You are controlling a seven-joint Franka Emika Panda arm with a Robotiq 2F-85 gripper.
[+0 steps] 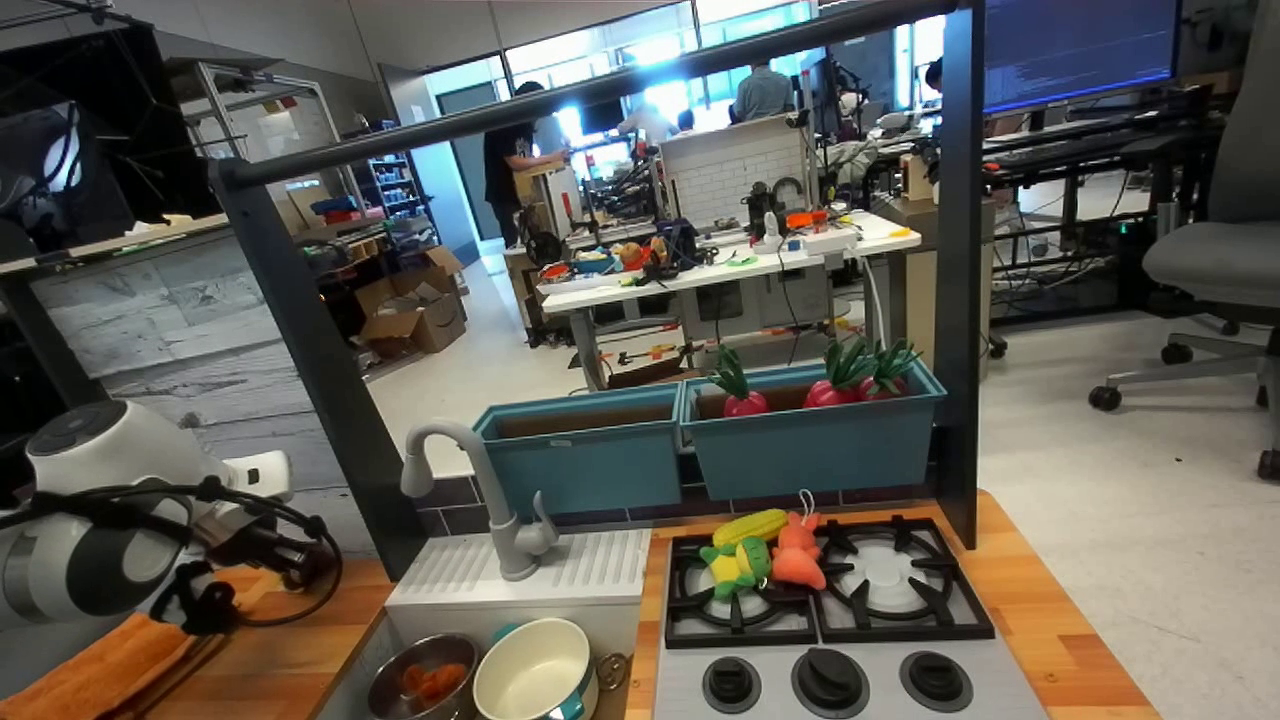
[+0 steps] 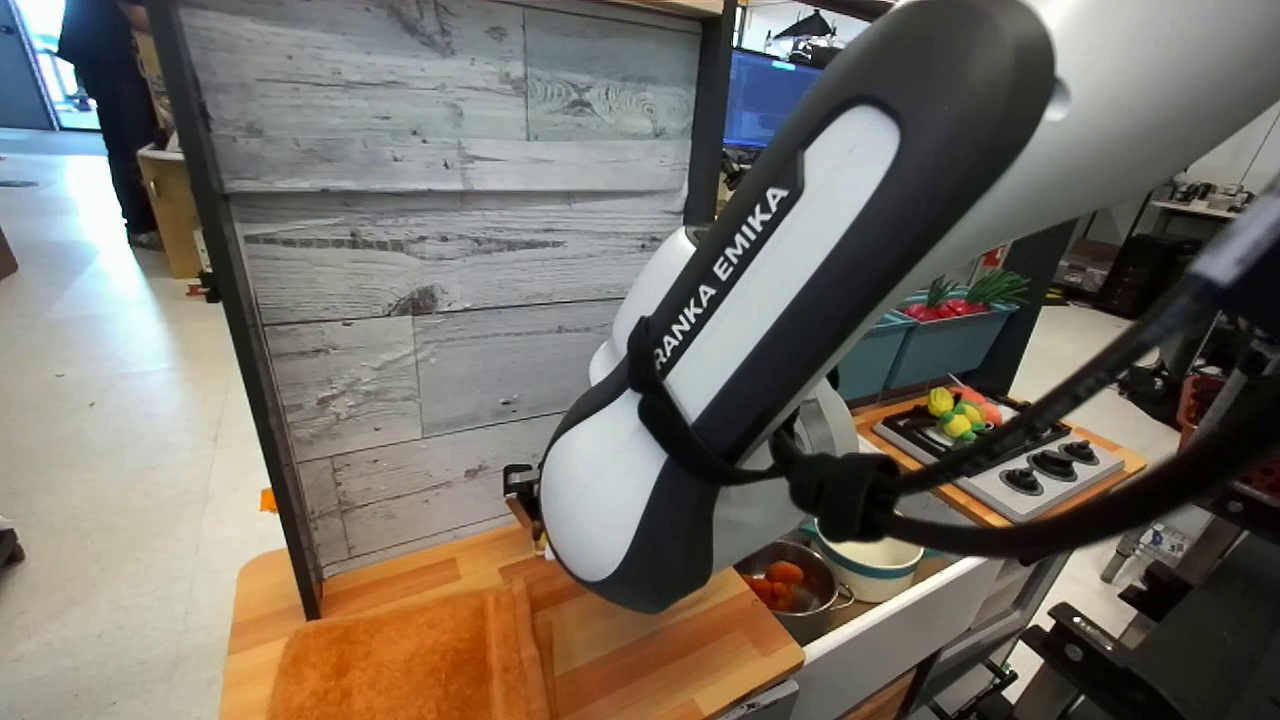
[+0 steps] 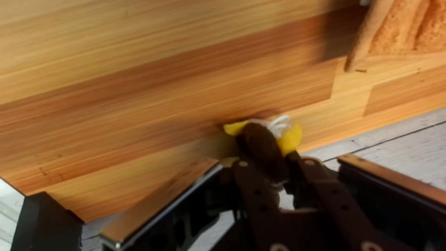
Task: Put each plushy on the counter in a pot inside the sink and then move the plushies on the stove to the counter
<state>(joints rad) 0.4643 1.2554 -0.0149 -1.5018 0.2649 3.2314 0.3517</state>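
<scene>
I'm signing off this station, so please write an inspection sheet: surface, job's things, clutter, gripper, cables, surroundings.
Surface: wooden counter, small dark marks.
Job's things: three plushies on the stove; in the sink, a cream pot beside a metal pot holding something orange.
Clutter: orange cloth on the counter.
Gripper: appears closed on a brown-and-yellow plushy; whether lifted is unclear.
Cables: black cables along the arm, looping near the gripper.
Surroundings: teal planters behind sink and stove; people farther back.
</scene>
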